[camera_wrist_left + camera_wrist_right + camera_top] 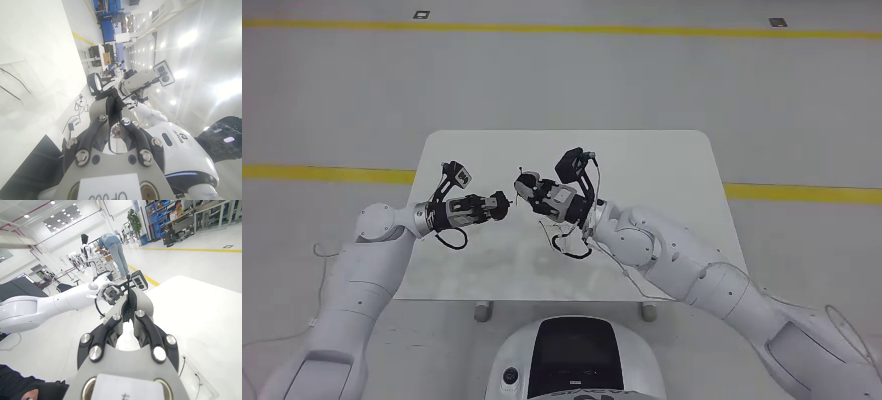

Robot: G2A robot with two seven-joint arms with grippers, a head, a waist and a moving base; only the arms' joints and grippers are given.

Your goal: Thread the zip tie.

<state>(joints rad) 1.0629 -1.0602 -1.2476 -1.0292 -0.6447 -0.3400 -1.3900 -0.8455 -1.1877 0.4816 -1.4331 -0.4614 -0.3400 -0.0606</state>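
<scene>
My right hand [129,298] pinches the thin black plastic zip tie [128,281], which stands upright at the centre of the frame. Just beyond, my left hand [114,100] is pressed together on another thin black tie, above the white bench [189,313].

Both arms wear glossy white rounded shells [362,280], dark at the wrists. The left gripper [113,103] and right gripper [130,300] share a grey metal body, black linkage bars [147,326] pinned with round silver screws [157,352], and what seem to be ribbed black pads [134,303]. Thin black cables [567,250] loop under the wrists. A white printed label [128,387] sits on each base.
</scene>
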